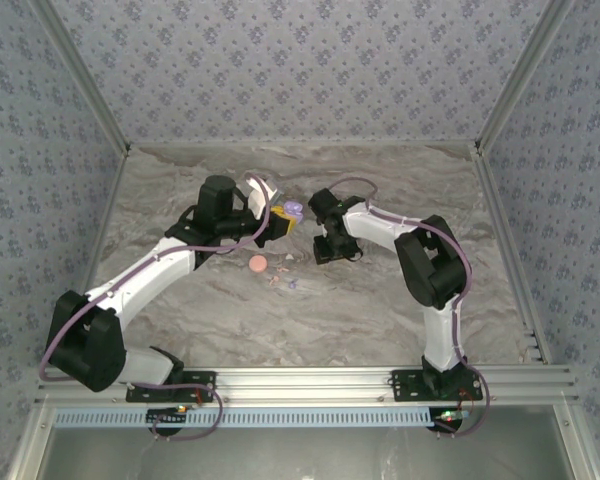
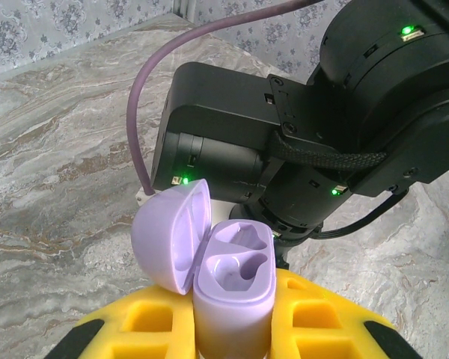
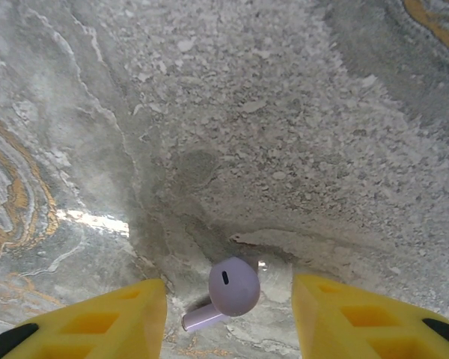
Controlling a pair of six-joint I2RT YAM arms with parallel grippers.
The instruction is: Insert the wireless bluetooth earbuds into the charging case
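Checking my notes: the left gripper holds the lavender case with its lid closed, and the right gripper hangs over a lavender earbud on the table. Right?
Not quite: the lid stands open, as the left wrist view shows. The rest holds: the left gripper holds the lavender case, and the right gripper hangs over a lavender earbud on the table.

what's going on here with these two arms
The left gripper holds the lavender charging case upright, its lid flipped open and nothing inside. The right gripper hangs open over a lavender earbud lying on the marble table, straddling it without touching. No earbud is in the case yet.
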